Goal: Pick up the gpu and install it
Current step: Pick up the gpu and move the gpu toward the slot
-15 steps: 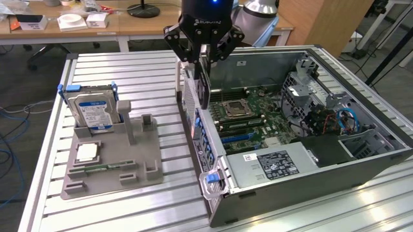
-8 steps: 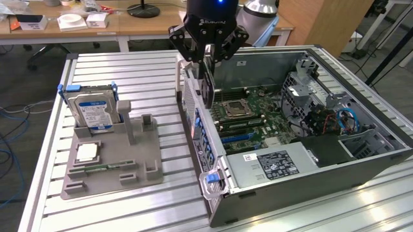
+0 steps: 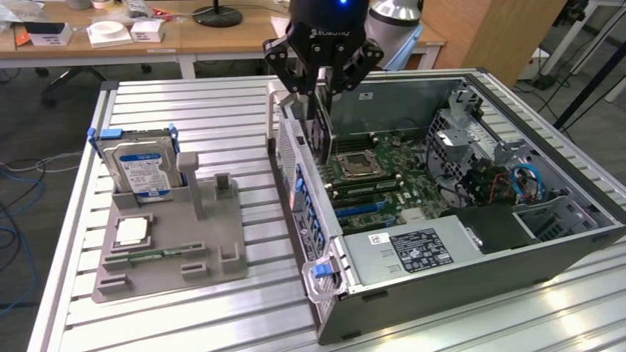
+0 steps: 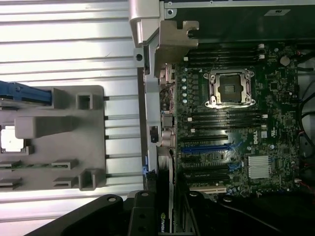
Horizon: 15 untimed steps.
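Working above the ribbed aluminium tabletop point(image 3: 196, 110), the arm carries its load over the open dark-grey metal computer case point(image 3: 547, 249). The gpu point(image 3: 321, 128), a thin flat black expansion card, hangs edge-down just inside the case's rear wall, above the green motherboard point(image 3: 391, 176). The black two-finger tool point(image 3: 321, 88) pinches the card by its upper edge, with the fingers part-way closed on it.

Likely hazards:
- Case: the card sits close to the rear wall. A sideways offset would probably drive its end into the sheet metal.
- Motherboard: if the card edge misses the long blue slot point(image 4: 206, 149), it could land on neighbouring parts. The empty silver processor socket point(image 4: 231, 88) lies exposed nearby.
- Card: the grip is on a thin edge. Any contact off-axis could pivot the card between the fingers or make it slip.

Markings:
- The silver power supply box point(image 3: 421, 246) carries a black-and-white label; its text is too small to read.
- The boxy silver hard drive point(image 3: 142, 169), upright in the grey plastic holder point(image 3: 210, 249), has a blue-white label, also unreadable.
- The tool body reads "ROBOTIQ" in white.
- The motherboard shows "DELL" in the wrist view.
- The gpu point(image 4: 164, 226) bears a small green emblem beside the word "NVIDIA".
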Motion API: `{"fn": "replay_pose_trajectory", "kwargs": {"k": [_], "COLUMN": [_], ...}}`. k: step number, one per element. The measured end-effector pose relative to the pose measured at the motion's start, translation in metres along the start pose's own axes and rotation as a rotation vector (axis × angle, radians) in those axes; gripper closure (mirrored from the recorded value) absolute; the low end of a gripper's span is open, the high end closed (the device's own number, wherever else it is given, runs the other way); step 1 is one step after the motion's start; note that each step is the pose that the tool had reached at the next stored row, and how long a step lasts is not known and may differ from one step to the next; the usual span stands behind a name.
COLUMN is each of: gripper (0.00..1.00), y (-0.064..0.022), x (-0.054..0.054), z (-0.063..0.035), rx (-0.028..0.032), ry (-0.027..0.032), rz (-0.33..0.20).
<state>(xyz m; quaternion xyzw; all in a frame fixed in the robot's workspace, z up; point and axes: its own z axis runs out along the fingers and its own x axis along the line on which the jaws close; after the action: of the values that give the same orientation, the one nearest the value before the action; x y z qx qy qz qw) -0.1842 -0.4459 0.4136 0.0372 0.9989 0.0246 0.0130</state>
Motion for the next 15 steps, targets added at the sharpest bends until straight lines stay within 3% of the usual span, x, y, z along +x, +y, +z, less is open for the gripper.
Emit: {"fn": "replay_pose_trajectory", "kwargs": {"k": [15], "gripper": [0.74], "y": [0.0011], "x": [-0.013], "z": [0.0004], "rx": [0.0], "ry": [0.0], "rz": [0.0]}}
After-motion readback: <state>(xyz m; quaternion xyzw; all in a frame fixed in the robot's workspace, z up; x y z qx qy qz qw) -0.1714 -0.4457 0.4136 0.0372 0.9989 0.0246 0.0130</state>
